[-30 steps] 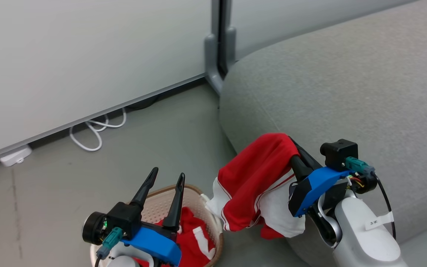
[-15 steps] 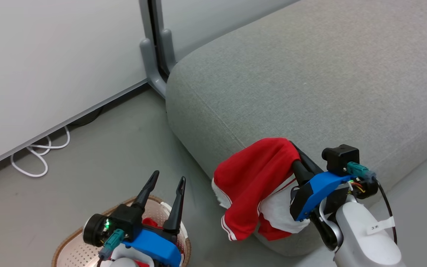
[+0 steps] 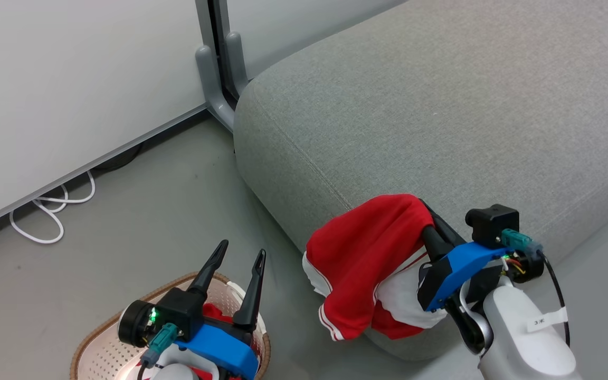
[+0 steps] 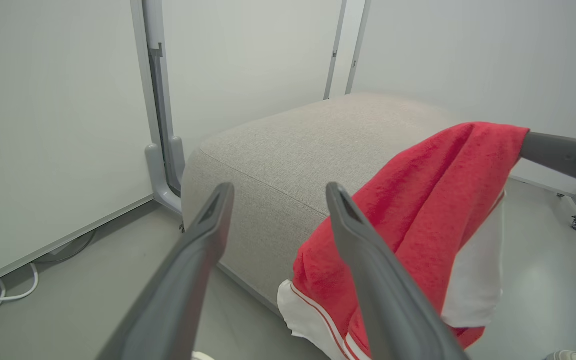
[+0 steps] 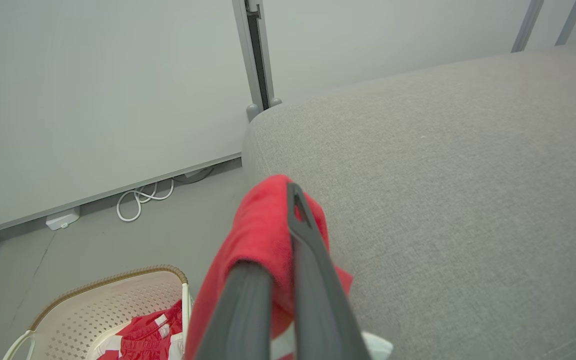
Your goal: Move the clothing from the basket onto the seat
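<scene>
My right gripper (image 3: 424, 211) is shut on a red garment with white stripes and panels (image 3: 367, 258). The cloth drapes over its fingers and hangs against the front edge of the grey seat (image 3: 441, 105). In the right wrist view the gripper (image 5: 280, 215) pinches the red cloth (image 5: 263, 225) above the seat (image 5: 443, 175). The cream basket (image 3: 98, 351) stands on the floor at the lower left, with more red clothing (image 5: 143, 335) inside it. Over the basket my left gripper (image 3: 240, 254) is open and empty. Its wrist view shows the hanging garment (image 4: 418, 200).
A grey post with a rounded foot (image 3: 214, 68) stands at the seat's far corner, against pale wall panels. A looped white cable (image 3: 50, 211) and a small white box (image 5: 60, 219) lie on the grey floor along the wall.
The whole head picture has shifted left, so the camera has turned; more of the seat shows and the basket sits lower left. The right gripper keeps its hold on the garment. The left stays open.
</scene>
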Available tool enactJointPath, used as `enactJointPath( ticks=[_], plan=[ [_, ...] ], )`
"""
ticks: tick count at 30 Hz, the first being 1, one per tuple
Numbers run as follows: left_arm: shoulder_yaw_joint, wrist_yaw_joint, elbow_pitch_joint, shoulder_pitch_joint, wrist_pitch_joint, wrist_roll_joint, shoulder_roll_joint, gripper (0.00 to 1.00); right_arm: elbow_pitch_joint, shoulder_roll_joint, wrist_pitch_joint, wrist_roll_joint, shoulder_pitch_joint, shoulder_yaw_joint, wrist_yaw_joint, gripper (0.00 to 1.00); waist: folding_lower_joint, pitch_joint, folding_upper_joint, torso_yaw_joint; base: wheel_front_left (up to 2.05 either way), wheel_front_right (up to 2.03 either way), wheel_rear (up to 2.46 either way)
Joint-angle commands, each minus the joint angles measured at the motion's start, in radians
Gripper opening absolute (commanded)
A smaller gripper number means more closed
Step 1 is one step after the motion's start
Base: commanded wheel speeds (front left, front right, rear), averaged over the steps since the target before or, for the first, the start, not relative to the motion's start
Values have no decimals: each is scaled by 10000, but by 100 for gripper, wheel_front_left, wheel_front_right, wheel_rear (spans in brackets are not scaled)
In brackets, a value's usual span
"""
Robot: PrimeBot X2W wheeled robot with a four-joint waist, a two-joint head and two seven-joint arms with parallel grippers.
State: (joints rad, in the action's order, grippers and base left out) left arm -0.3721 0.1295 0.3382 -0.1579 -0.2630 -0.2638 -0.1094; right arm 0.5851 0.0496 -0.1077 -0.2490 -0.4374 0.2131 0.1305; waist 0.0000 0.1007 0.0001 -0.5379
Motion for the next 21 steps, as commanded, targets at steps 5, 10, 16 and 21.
enactJointPath(
  ticks=[5, 10, 16, 21],
  plan=[
    [-16, 15, -128, -261, -27, 133, -140, 100, -111, 16, 293, -12, -747, -313, 5, 0, 0, 379, -1, 259, 0, 0, 0],
    [-47, 15, -359, -513, -27, 288, -375, 100, -250, 211, 877, -6, -1955, -822, 5, 0, 0, 1086, -1, 520, 0, 0, 0],
    [-289, 15, -764, -1238, -27, 357, -785, 100, -669, 1072, 1628, -239, -3624, -2208, 5, 0, 0, 2408, -1, 1060, 0, 0, 0],
    [-657, 15, -1168, -1947, -27, 432, -1176, 100, -852, 2042, 2144, -155, -4699, -3616, 3, 0, 0, 3551, -1, 1523, 0, 0, 0]
  ],
)
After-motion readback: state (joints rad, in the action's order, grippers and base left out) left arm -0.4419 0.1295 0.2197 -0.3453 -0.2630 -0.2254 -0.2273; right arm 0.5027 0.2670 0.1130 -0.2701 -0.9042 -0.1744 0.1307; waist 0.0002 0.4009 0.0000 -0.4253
